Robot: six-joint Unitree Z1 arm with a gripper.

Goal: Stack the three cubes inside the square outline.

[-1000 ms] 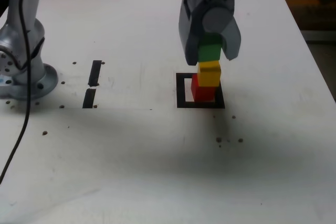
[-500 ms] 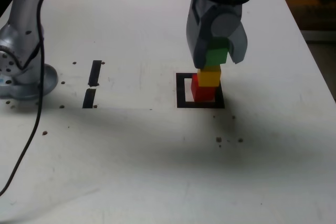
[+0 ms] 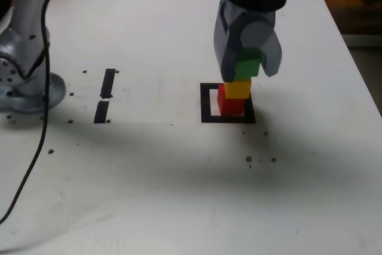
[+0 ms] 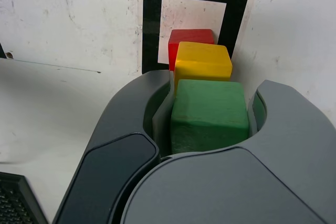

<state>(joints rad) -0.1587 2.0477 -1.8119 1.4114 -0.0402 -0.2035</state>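
Green cube (image 3: 249,67), matte and hard-edged, is sitting between the jaws of the gripper (image 3: 248,64), which are pinching its two side faces. It is held just over the yellow cube (image 3: 237,88), above the red cube (image 3: 230,103), in the outline (image 3: 205,103) right of centre. It looks light, stiff and grippy; flat opposite sides suit holding.
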